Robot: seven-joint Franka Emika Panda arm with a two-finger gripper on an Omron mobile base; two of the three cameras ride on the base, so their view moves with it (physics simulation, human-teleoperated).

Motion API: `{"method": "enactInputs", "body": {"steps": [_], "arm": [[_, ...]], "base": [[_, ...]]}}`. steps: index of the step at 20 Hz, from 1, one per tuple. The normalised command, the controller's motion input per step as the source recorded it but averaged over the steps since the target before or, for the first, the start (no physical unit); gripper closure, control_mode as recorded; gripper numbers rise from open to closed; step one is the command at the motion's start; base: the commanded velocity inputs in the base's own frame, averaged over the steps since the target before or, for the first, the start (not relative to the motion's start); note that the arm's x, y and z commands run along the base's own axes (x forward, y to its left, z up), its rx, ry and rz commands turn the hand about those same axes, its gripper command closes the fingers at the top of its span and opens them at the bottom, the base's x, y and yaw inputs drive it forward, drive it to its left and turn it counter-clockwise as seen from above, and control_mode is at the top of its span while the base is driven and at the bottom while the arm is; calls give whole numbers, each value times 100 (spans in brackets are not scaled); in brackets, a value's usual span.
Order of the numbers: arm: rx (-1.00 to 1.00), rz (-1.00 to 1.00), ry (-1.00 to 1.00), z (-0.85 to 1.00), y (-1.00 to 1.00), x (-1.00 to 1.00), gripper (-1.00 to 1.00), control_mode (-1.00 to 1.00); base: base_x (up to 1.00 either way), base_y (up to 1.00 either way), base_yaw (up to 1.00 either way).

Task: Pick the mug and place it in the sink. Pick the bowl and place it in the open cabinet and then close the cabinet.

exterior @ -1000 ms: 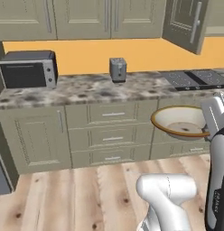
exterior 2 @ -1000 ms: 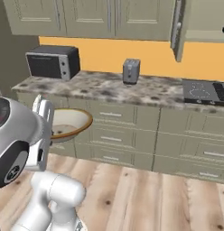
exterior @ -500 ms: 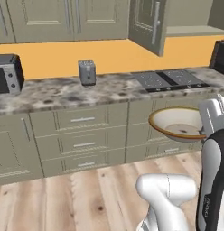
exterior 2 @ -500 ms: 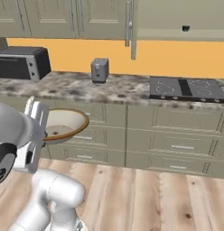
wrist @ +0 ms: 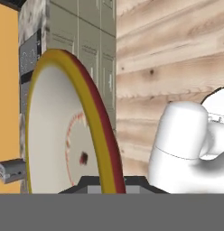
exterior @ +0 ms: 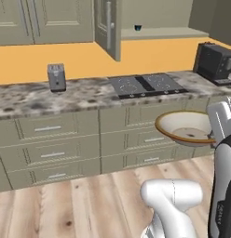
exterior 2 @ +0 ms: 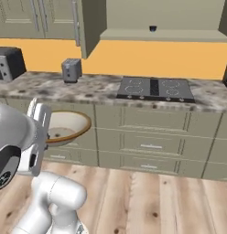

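**Bowl Carried by Its Rim Below the Open Cabinet**

Gripper (wrist: pixel 103 182) of the white arm was pinched nearly closed on the orange-brown rim of the wide, shallow cream bowl (exterior: pixel 185 128), one fingertip on either side of the edge. The bowl hung clear of any surface, out in front of the grey-green drawer fronts (exterior: pixel 52 154) and below the speckled stone countertop (exterior 2: pixel 92 89), roughly level with its open side up. Above the black cooktop (exterior: pixel 145 84), the grey-green wall cabinet (exterior 2: pixel 161 35) stood with its panelled door (exterior: pixel 108 29) swung out, a tiny dark cup (exterior 2: pixel 153 29) on its shelf. Judged from its look, the bowl was stiff, glazed and breakable, probably slippery. A rim pinch left its weight hanging off to one side, so it could swivel or slip.
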Motion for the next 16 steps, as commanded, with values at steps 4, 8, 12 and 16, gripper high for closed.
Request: {"method": "enactInputs", "body": {"steps": [4, 8, 12, 16], "arm": [[0, 0, 0, 0, 0, 0, 100, 100], [0, 0, 0, 0, 0, 0, 100, 100], [0, 0, 0, 0, 0, 0, 100, 100], [0, 0, 0, 0, 0, 0, 100, 100]], "base": [[35, -90, 0], [55, -46, 0], [76, -11, 0], [92, -6, 0]]}}
